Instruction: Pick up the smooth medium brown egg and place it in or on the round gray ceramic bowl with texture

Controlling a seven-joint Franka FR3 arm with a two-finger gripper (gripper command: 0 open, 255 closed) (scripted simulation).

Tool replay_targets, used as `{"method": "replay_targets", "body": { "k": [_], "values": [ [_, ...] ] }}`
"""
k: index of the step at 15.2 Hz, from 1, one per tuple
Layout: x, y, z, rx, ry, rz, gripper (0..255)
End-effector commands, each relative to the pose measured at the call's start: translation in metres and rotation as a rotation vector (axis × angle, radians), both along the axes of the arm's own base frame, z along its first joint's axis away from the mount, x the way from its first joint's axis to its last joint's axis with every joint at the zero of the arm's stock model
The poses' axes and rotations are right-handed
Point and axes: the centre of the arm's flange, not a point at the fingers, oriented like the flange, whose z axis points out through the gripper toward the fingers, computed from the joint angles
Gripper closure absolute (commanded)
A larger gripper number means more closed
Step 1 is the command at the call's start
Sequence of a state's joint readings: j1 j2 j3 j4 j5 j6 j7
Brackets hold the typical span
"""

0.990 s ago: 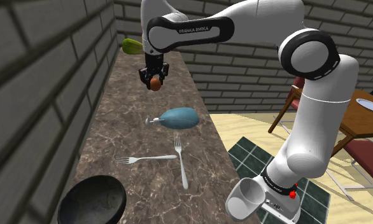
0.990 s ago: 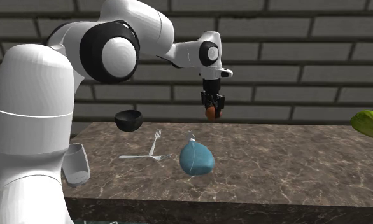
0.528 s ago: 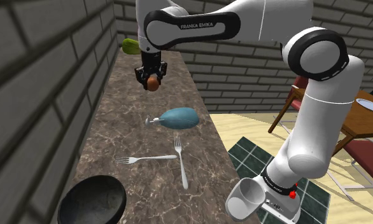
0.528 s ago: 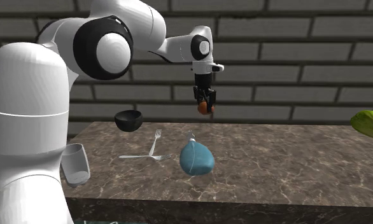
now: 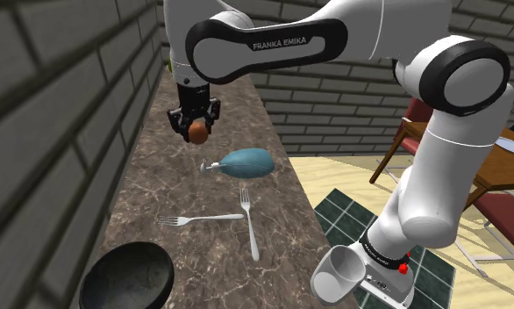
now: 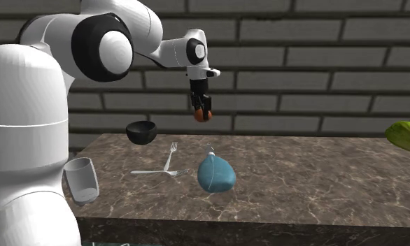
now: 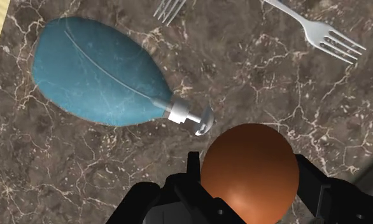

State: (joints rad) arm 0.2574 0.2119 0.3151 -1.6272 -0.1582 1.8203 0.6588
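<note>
Egg [image 7: 249, 168] clasped in hand [image 5: 194, 128]; arm [image 5: 273, 44] reads FRANKA EMIKA.

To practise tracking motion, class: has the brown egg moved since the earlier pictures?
Yes. The egg, held in the jaws, has shifted toward the second exterior view's left, crossing over the blue bottle, nearer the dark bowl.

egg [image 7: 249, 170] orange-brown | bottle [image 7: 96, 79] teal-blue | counter [image 7: 261, 83] brown, white-veined | bowl [image 5: 128, 276] dark grey | forks [image 7: 319, 28] silver
</note>
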Motion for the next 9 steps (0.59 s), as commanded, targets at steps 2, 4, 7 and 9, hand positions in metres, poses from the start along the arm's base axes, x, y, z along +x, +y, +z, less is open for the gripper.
{"method": "replay_targets", "body": {
  "k": [2,4,7,9],
  "values": [
    [-0.023,0.032,0.0,0.0,0.0,-0.001,255],
    [-0.038,0.054,0.0,0.0,0.0,-0.001,255],
    [-0.061,0.086,0.0,0.0,0.0,-0.001,255],
    [-0.076,0.108,0.0,0.0,0.0,-0.001,255]
  ]
}}
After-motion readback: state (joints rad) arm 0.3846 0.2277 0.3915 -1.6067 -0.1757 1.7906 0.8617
